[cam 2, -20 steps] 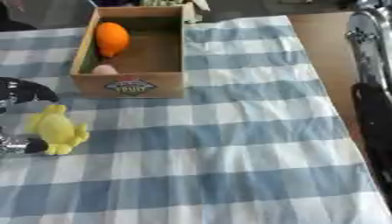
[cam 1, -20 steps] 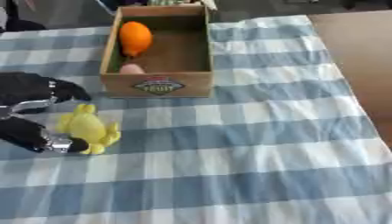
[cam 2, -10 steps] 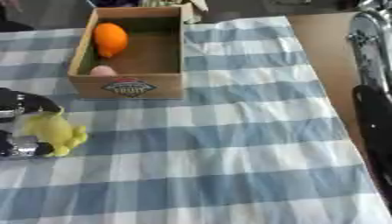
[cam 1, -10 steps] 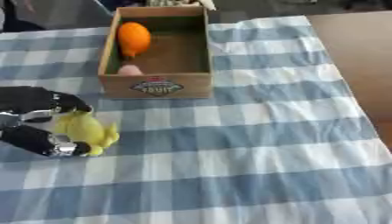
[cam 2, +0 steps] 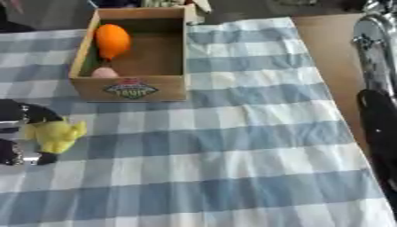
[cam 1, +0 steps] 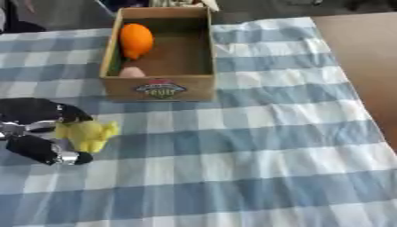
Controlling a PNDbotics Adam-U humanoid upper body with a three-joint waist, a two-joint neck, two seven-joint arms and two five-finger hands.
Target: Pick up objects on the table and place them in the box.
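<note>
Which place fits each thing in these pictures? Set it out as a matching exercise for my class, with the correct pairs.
Things:
1. orange fruit
2. pink object
3. yellow toy
4. label

Places:
A. between the left hand's fingers and thumb
B. box's outer front wall
C. box's far left corner
D. box's near left corner

Pairs: 1-C, 2-D, 3-A, 4-B

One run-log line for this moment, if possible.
left hand: shut on yellow toy | box: holds orange, pink thing | right hand: at right edge of view
</note>
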